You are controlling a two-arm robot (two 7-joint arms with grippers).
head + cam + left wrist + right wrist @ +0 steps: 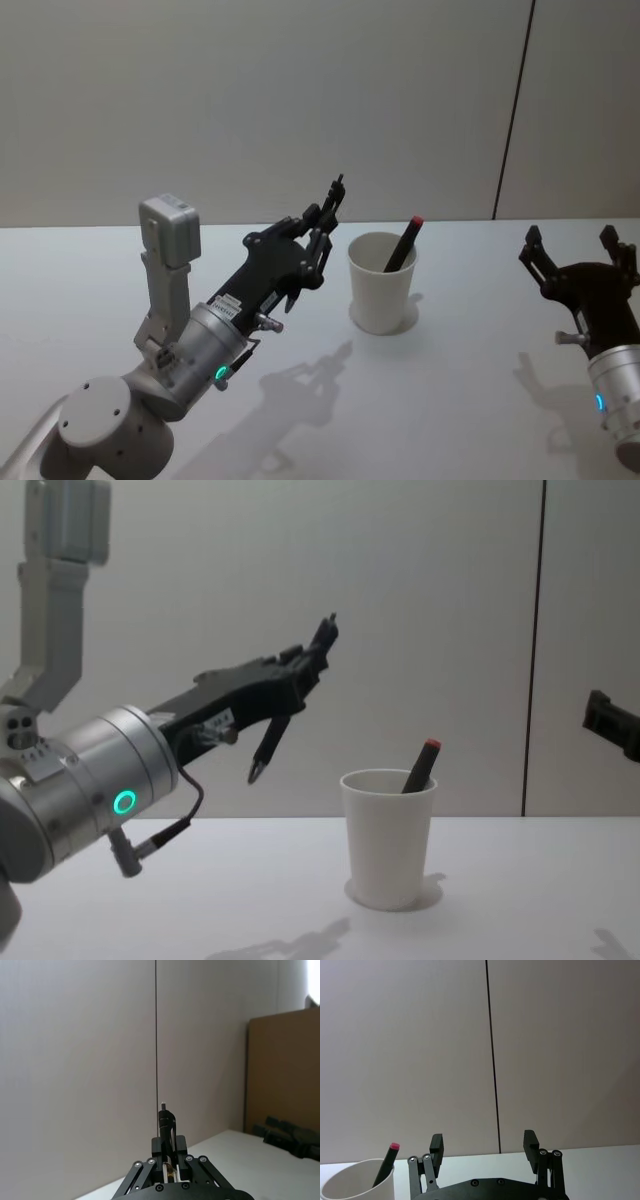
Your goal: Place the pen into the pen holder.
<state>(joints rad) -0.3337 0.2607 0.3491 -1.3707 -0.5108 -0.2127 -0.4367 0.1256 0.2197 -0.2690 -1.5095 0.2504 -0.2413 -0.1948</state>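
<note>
My left gripper (320, 225) is shut on a black pen (335, 195) and holds it in the air, up and to the left of the pen holder (381, 283). In the chest view the pen (268, 745) slants, its tip pointing down and left of the white cup (388, 835). In the left wrist view the pen (166, 1125) sticks up between the shut fingers. A dark pen with a red cap (403, 243) leans inside the holder. My right gripper (570, 240) stands open to the right of the holder, nothing between its fingers (436, 1146).
The white table (470, 400) carries the holder near its middle. A plain wall with a dark vertical seam (512, 110) stands behind. A brown board (282, 1075) shows at the side in the left wrist view.
</note>
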